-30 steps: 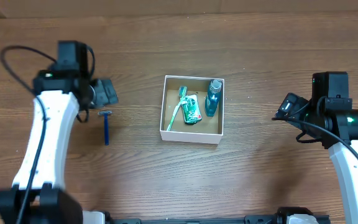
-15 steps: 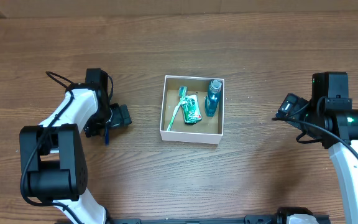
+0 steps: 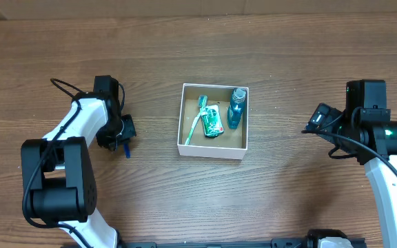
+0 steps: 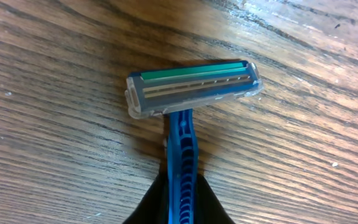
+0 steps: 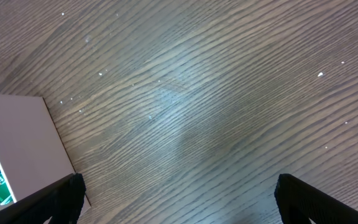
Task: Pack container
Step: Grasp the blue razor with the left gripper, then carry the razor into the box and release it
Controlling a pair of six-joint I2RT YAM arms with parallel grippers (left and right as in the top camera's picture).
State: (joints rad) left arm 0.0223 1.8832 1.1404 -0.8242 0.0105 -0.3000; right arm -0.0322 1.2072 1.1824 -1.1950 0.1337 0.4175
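Note:
A blue razor (image 4: 191, 90) with a clear head lies on the wooden table, left of the container (image 3: 211, 150). My left gripper (image 4: 180, 208) is shut on the razor's handle, black fingers pressed to both sides of it. From overhead the left gripper (image 3: 120, 130) covers most of the razor (image 3: 127, 151); only the blue handle end shows. The white container holds a toothbrush (image 3: 198, 118), a green packet (image 3: 213, 124) and a blue bottle (image 3: 236, 109). My right gripper (image 5: 179, 199) stands open over bare wood, right of the container's wall (image 5: 17, 143).
The left arm's black cable (image 3: 64, 86) loops above its wrist. The right arm (image 3: 371, 124) stands at the table's right side, well away from the box.
The left arm swung in and came down over the razor. Its jaws then closed on the handle. The right arm has not moved.

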